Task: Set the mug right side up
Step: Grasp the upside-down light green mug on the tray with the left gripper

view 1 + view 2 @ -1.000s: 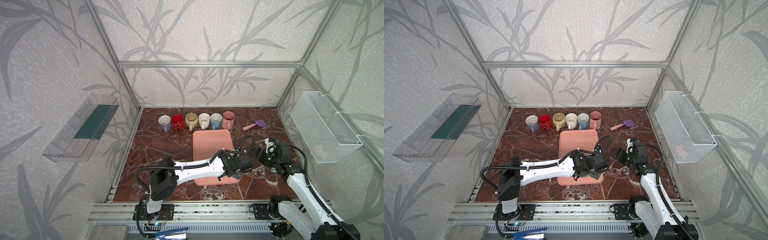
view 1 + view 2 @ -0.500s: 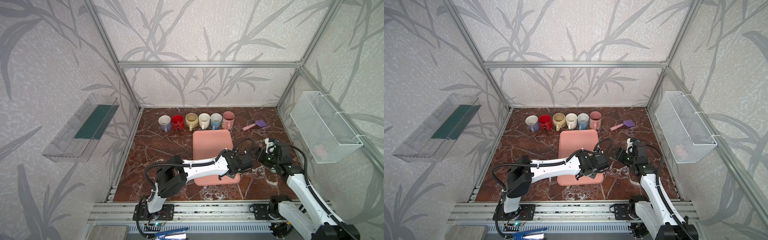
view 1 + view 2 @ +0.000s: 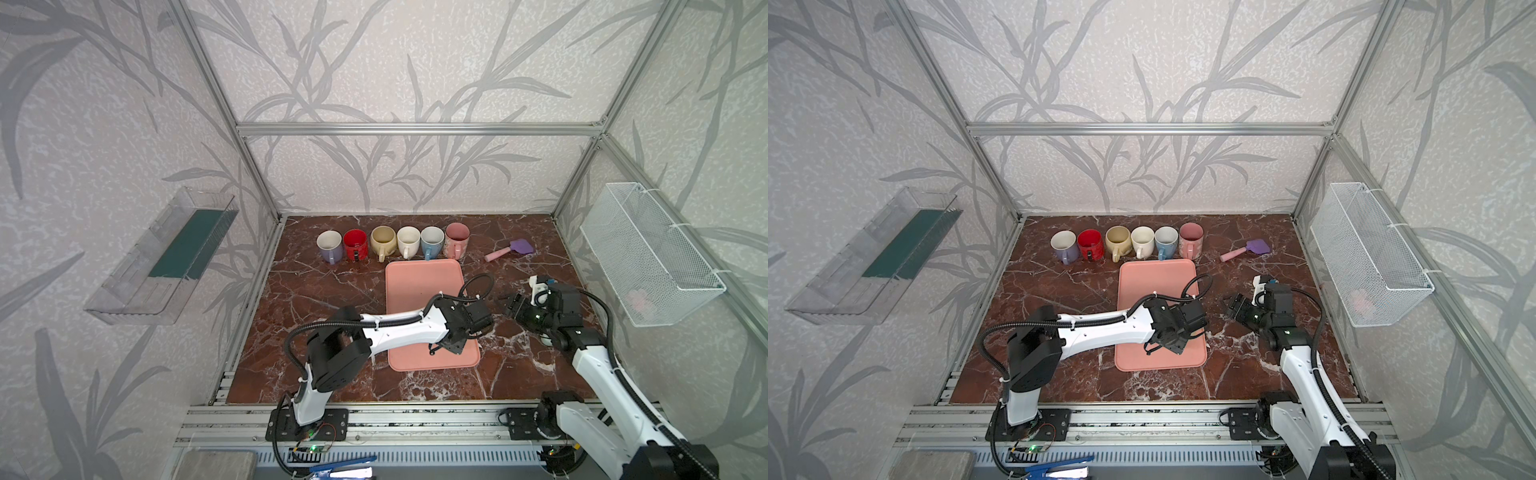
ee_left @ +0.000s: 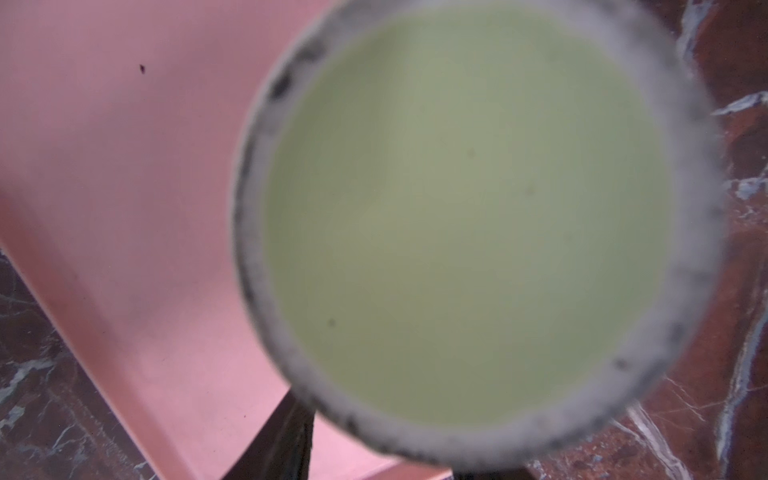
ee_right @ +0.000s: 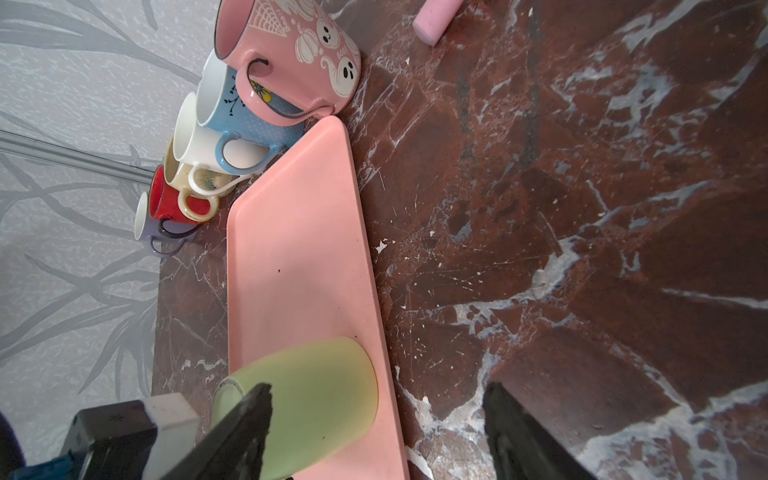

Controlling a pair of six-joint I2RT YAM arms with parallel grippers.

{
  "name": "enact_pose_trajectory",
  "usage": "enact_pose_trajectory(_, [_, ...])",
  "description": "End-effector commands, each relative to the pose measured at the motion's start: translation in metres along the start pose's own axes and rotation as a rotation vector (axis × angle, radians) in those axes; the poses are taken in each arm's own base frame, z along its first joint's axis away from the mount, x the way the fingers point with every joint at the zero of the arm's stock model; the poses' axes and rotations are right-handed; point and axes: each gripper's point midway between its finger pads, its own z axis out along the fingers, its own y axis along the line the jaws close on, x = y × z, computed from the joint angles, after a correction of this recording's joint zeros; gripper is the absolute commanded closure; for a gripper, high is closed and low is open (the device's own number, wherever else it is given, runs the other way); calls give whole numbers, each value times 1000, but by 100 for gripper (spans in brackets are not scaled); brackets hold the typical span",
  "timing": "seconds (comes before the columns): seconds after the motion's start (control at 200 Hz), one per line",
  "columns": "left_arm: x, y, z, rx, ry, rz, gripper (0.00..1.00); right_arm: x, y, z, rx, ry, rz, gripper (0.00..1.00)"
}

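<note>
L gripper (image 3: 482, 325) sits right over the light green mug (image 5: 307, 395). Mug's mouth-down, base up, on the pink tray (image 3: 415, 286), near-right corner. L wrist cam is all blurry base w/ one dark finger (image 4: 291, 436) beside it, so can't tell if the jaws are clamped or just around it. R gripper (image 3: 508, 303) is just right of the tray, low over the marble tabletop (image 3: 332, 299), jaws spread wide, nothing btwn them.
</note>
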Motion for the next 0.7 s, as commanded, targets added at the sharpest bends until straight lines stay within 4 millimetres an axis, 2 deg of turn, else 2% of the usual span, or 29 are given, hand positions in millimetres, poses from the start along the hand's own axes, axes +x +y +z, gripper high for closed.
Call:
enact_pose_trajectory(0.0, [-3,-4,-11,51,-9,24,51,1,0,2,-14,0,3,20])
enact_pose_trajectory(0.14, [-3,-1,-10,54,2,15,57,0,0,2,-15,0,4,20])
enact_pose_trajectory(0.39, [-6,9,-6,49,11,-7,61,1,1,5,-25,7,10,20])
enact_pose_trajectory(0.695, [-13,10,-4,63,13,-9,68,2,0,9,-32,10,11,20])
